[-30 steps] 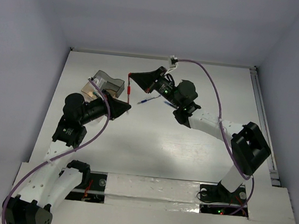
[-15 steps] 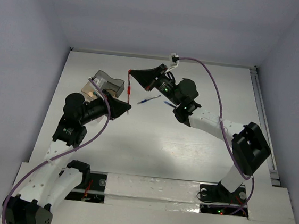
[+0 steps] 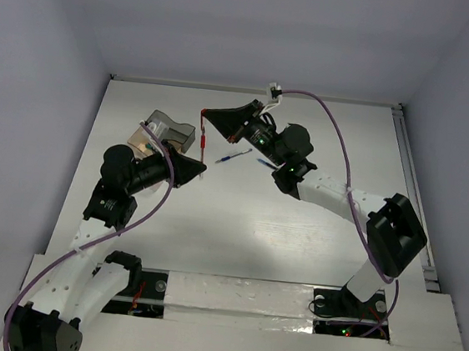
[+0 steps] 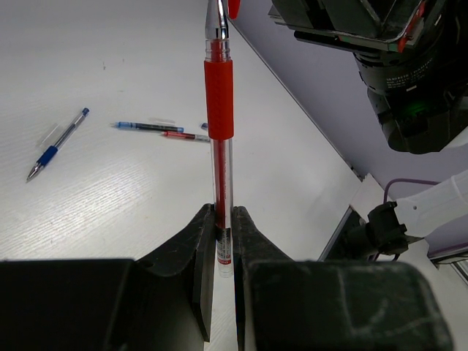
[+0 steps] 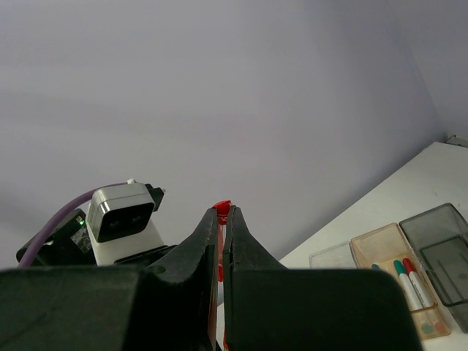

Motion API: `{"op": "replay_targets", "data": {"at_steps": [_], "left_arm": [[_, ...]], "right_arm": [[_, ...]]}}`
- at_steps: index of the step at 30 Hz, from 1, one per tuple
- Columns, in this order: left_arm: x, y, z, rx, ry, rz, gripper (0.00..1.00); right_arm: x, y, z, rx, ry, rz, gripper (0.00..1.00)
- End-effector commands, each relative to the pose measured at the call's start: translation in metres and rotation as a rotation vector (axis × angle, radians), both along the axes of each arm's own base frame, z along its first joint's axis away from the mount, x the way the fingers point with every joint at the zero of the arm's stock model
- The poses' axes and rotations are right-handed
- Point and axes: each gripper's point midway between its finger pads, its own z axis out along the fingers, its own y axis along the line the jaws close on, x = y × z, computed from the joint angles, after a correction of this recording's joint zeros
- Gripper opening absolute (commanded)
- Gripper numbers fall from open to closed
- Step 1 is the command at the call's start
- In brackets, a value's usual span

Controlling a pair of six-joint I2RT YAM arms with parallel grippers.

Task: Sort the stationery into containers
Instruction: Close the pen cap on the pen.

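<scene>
A red pen (image 3: 200, 143) is held above the table between both grippers. My left gripper (image 3: 201, 169) is shut on the lower end of its clear barrel (image 4: 219, 110). My right gripper (image 3: 205, 116) is shut on its red cap end (image 5: 221, 206). The containers sit at the back left: a smoky grey tray (image 3: 166, 126), and in the right wrist view a tan tray (image 5: 380, 252) holding markers (image 5: 406, 281), plus a clear tray (image 5: 333, 257). Loose on the table lie a blue pen (image 4: 57, 144) and two more pens (image 4: 146, 126), blue and red.
Purple cables loop over both arms (image 3: 332, 127). Grey walls close in the white table (image 3: 237, 226) on the back and both sides. A rail runs along the right edge (image 3: 410, 185). The two arms' bases stand at the near edge.
The right arm has shifted slightly toward the back. Both grippers remain shut on the red pen, and the left arm has hardly moved.
</scene>
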Motion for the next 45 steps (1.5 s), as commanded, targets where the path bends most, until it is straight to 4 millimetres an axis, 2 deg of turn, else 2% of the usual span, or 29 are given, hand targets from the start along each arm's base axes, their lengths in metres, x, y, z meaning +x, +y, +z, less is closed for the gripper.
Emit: {"op": "replay_targets", "data": {"at_steps": [1,12,22,27,30,36,39,45], "left_arm": [[-0.001,-0.003,0.017,-0.017,-0.065,-0.018,0.00],[-0.004,-0.003,0.021,-0.023,-0.088,-0.026,0.00],[-0.004,-0.002,0.023,-0.022,-0.094,-0.018,0.00],[-0.005,-0.002,0.025,-0.026,-0.103,-0.018,0.00],[-0.005,-0.002,0.024,-0.026,-0.099,-0.021,0.00],[-0.004,-0.002,0.022,-0.022,-0.089,-0.021,0.00],[-0.004,-0.002,0.022,-0.022,-0.091,-0.021,0.00],[-0.005,-0.002,0.022,-0.023,-0.094,-0.023,0.00]], "right_arm": [[-0.020,-0.008,0.036,0.065,-0.110,0.006,0.00],[-0.013,-0.005,0.025,0.051,-0.085,-0.012,0.00],[-0.015,-0.006,0.028,0.054,-0.093,-0.005,0.00],[-0.013,-0.005,0.021,0.044,-0.080,-0.009,0.00],[-0.014,-0.005,0.025,0.049,-0.087,-0.007,0.00],[-0.016,-0.009,0.052,0.069,-0.137,-0.022,0.00],[-0.015,-0.010,0.054,0.071,-0.140,-0.033,0.00],[-0.010,-0.006,0.045,0.062,-0.118,-0.035,0.00]]}}
